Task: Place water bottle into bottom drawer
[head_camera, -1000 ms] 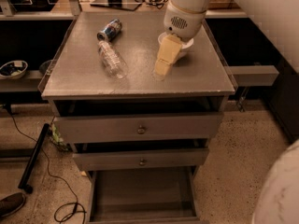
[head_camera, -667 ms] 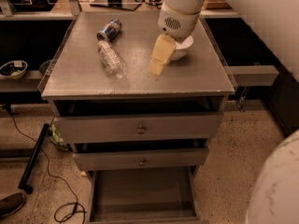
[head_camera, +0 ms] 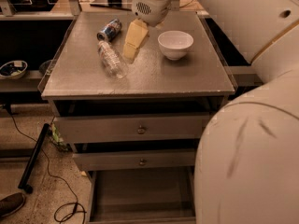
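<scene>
Gripper (head_camera: 130, 54) looks open and empty, just right of the water bottle (head_camera: 112, 59), which lies flat on the cabinet top (head_camera: 187, 78), long axis far-left to near-right; bottom drawer (head_camera: 140, 195) open below.

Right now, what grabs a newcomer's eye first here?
The robot's bulky white arm fills the right foreground, and its cream hand points down at the grey cabinet top, just right of the small clear ribbed plastic water bottle lying on its side. A blue-and-silver soda can lies behind the bottle, a white bowl stands to the right, and the deep grey bottom drawer is pulled open.
</scene>
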`<state>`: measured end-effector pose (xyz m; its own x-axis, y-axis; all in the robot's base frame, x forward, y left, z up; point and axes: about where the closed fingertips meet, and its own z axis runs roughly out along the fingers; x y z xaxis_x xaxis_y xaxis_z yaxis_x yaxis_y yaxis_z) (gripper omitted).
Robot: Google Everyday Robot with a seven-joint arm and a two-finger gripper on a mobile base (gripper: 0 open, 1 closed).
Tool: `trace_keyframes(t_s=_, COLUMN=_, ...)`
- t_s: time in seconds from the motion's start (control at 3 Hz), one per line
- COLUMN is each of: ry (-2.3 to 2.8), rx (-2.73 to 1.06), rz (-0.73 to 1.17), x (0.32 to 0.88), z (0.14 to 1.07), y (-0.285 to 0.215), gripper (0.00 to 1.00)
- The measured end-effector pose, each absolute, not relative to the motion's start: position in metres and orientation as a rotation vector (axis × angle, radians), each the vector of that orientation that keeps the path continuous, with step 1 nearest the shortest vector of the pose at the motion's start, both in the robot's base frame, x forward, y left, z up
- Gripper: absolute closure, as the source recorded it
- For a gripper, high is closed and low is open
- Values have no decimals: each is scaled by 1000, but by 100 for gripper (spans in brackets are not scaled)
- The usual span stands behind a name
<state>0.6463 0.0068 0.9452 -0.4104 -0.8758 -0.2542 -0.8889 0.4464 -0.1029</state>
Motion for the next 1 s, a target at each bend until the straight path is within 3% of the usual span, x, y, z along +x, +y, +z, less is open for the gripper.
trace_keyframes(t_s=0.33, ry=2437, rx=-1515, rz=114, x=681, z=946, y=47, gripper=0)
trace_keyframes(t_s=1.0, ry=2380, rx=-1476, rz=120, x=700, z=951, y=59, gripper=0)
